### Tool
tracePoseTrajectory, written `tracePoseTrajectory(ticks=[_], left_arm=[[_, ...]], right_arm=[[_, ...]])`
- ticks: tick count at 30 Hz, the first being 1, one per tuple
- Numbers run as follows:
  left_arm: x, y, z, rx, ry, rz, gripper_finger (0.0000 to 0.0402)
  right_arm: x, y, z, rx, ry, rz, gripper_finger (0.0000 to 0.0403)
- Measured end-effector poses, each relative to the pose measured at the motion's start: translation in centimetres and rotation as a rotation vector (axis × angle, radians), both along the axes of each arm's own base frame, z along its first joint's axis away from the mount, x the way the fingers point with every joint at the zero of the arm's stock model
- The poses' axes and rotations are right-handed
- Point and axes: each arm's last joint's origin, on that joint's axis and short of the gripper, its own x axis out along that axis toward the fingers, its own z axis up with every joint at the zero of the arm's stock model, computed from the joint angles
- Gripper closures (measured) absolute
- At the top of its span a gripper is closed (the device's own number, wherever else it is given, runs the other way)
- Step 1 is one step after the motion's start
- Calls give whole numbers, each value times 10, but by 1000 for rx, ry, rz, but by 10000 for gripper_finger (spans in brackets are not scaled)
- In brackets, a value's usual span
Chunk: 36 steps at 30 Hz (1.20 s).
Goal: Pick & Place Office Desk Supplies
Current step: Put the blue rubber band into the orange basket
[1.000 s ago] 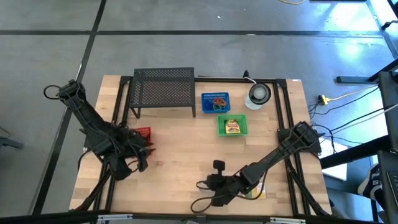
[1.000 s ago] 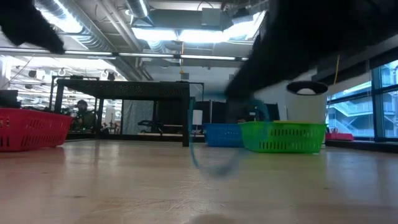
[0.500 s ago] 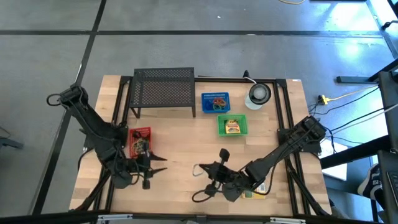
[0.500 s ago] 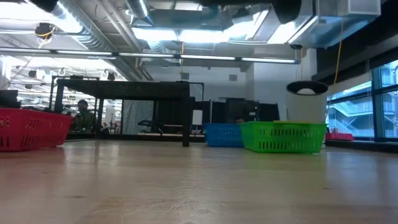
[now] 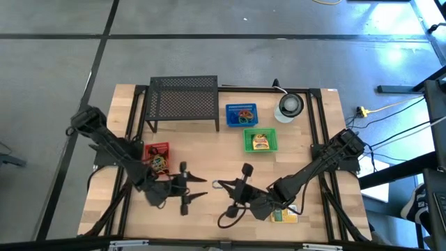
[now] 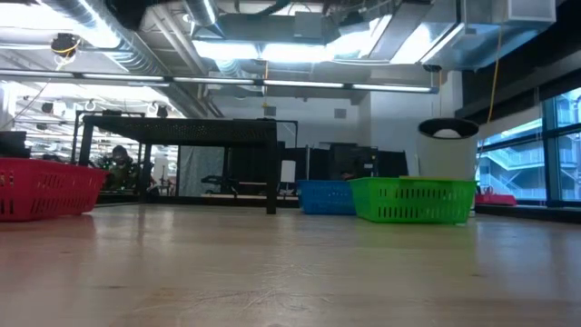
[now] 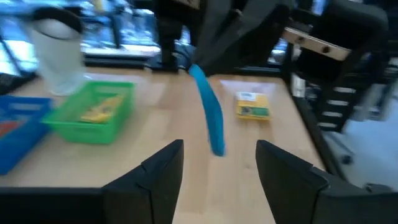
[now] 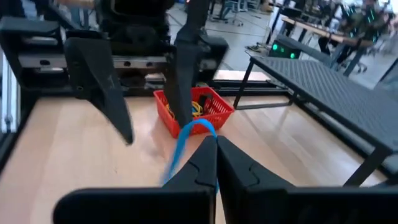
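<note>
Mid-handover above the bench (image 5: 209, 160): right gripper (image 5: 221, 185) clenched on a blue loop (image 8: 186, 138), left gripper (image 5: 197, 188) spread wide just beside it. Some supplies already sorted into red basket (image 5: 157, 157), blue basket (image 5: 241, 115) and green basket (image 5: 260, 141); yellow-green box (image 7: 252, 104) left lying loose near the right arm

The surface (image 5: 209, 167) is a pale wooden top filling the middle of the high view. A black mesh rack (image 5: 184, 102) stands on it at the upper left of the wood. Just right of the rack sits a blue basket (image 5: 241, 115) with coloured loops inside, and below that a green basket (image 5: 260, 141) holding something tan. A round grey-white object (image 5: 290, 106) stands at the upper right. A red basket (image 5: 156, 157) sits at the left, with yellow items in it. A small yellow-green box (image 5: 286, 217) lies at the lower right edge.
</note>
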Motion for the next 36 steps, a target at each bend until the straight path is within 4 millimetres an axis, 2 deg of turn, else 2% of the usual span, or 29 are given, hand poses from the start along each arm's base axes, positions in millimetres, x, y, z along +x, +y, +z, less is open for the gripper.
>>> tracePoseTrajectory(ticks=[5, 11, 19, 24, 32, 36], left_arm=[[15, 3, -6, -65, 0, -97, 206], [21, 10, -8, -68, -8, -62, 205], [24, 13, -7, -76, -17, -53, 221], [24, 13, -7, -76, -18, -53, 267], [24, 13, -7, -43, -15, -60, 384], [24, 13, -7, -43, -16, -60, 394]], right_arm=[[0, 0, 0, -73, 33, 32, 401], [0, 0, 0, -90, 39, 39, 401], [0, 0, 0, -121, 51, 46, 401], [0, 0, 0, -121, 51, 47, 401], [0, 0, 0, -123, 52, 47, 401], [1, 0, 0, -120, 54, 57, 394]])
